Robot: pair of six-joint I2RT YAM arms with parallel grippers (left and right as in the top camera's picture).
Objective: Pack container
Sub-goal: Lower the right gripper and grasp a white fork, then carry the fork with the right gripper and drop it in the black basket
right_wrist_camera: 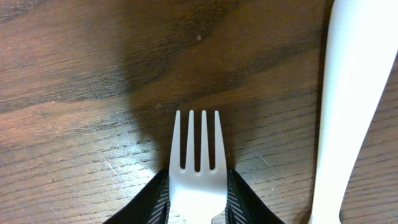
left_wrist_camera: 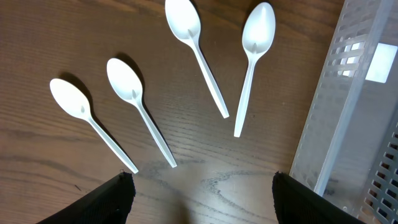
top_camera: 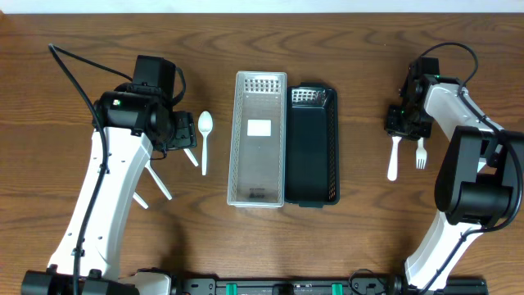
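Observation:
Several white plastic spoons lie on the wood table just ahead of my left gripper, which is open and empty above them. One spoon shows fully in the overhead view; the others are partly under the left arm. A clear perforated container and a black container stand side by side in the middle. My right gripper is closing on a white fork at its neck, low over the table. It also shows in the overhead view.
A second white utensil lies beside the fork, and it shows in the overhead view. The clear container's wall is close on the right of my left gripper.

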